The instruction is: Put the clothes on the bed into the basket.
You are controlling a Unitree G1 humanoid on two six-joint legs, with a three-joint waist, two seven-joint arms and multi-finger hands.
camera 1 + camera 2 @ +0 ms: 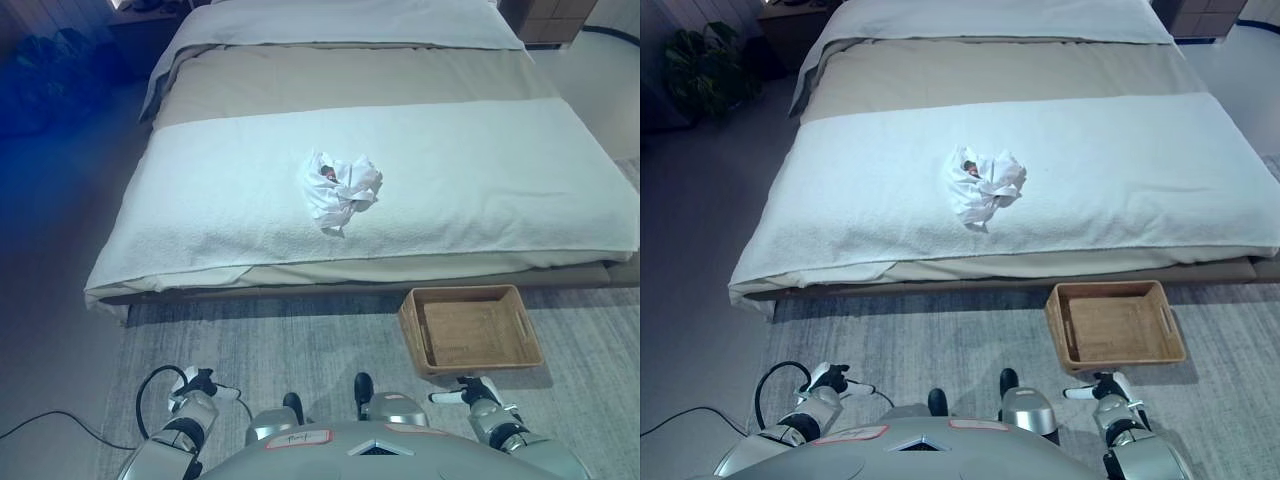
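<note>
A crumpled white garment (340, 188) lies in the middle of the bed (520, 180), on its white cover. An empty brown wicker basket (470, 328) stands on the rug just in front of the bed's foot edge, to the right. My left hand (196, 386) hangs low at the bottom left, over the rug, with relaxed fingers and holding nothing. My right hand (468, 393) hangs low at the bottom right, just in front of the basket, also relaxed and empty. Both hands are far from the garment.
A grey rug (300, 340) runs along the bed's foot. A potted plant (702, 58) stands at the far left beside a dark nightstand (790, 18). Wooden furniture (545, 18) is at the far right, behind the bed.
</note>
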